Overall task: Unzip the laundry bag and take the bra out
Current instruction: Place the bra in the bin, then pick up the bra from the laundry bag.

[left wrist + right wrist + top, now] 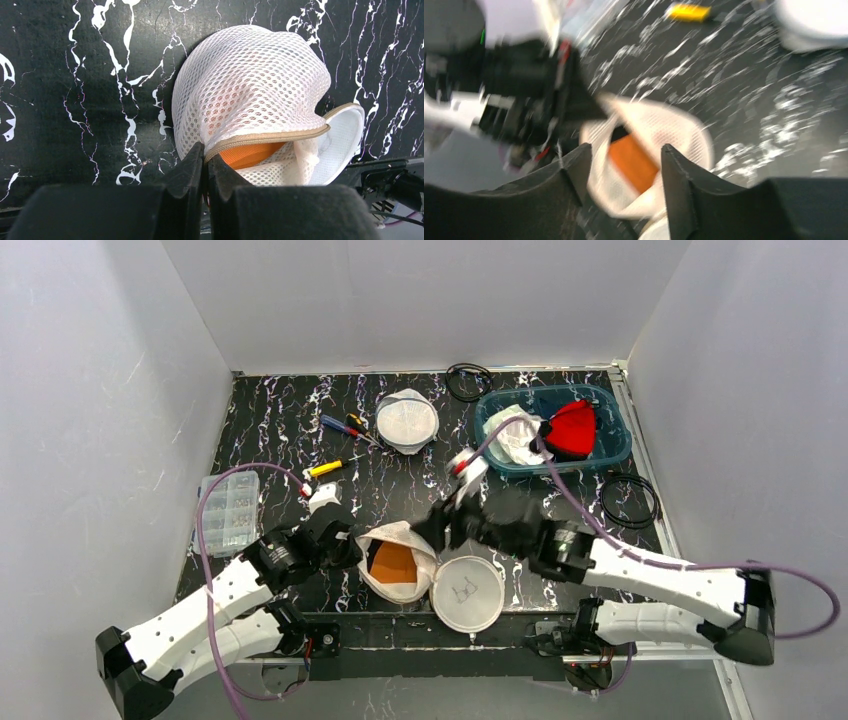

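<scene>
Unzipped laundry bag [412, 583] at the near edge of the table [290, 420], with the bra [392, 562] lying inside

The white mesh bag gapes open between the two arms, its tan zip rim turned up and the orange bra showing through the mouth. The left gripper [206, 160] is clenched on the bag's left rim, its fingers pressed together with the tan edge pinched at their tips. The right gripper [625, 149] hangs over the bag's right side with its jaws released, spread apart and grasping nothing. Its own view is blurred, and the bra shows through the gap between its fingers. A flat round mesh disc [467, 592] lies just beside the bag on its right. Well apart at the back stand a second mesh bag [407, 420] and a teal bin [612, 458] holding a red cloth [573, 427]
</scene>
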Controlling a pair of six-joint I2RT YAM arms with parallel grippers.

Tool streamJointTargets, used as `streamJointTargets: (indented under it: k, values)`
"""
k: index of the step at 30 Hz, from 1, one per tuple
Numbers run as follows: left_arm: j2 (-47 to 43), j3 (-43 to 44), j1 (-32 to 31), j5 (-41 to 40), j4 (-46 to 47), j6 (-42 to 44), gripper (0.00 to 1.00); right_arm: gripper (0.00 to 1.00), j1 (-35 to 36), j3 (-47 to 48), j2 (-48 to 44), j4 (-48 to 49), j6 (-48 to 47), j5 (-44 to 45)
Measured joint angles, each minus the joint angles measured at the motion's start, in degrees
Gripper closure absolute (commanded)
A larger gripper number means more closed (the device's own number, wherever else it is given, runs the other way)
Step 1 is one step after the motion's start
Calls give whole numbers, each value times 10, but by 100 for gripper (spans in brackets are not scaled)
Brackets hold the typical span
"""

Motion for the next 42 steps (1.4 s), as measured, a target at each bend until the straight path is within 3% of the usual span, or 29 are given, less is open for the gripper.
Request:
streamJointTargets:
  k: [4,9,14,20,28,42]
  values:
    - [-13,0,0,9,-9,10,100,55,122,-10,54,-19,18,3]
    - [-25,0,0,14,-17,11,100,57,194,-8,150,-10,39,44]
    - [-31,-8,0,19,-18,6,100,53,197,-8,240,35,66,112]
    - [-26,-37,0,24,-17,-2,100,35,196,11,356,37,88,179]
    - [-28,-73,0,18,-33,-25,100,22,194,0,358,74,111,204]
    - [-26,-68,0,-27,-84,-44,100,19,202,78,438,99,64,205]
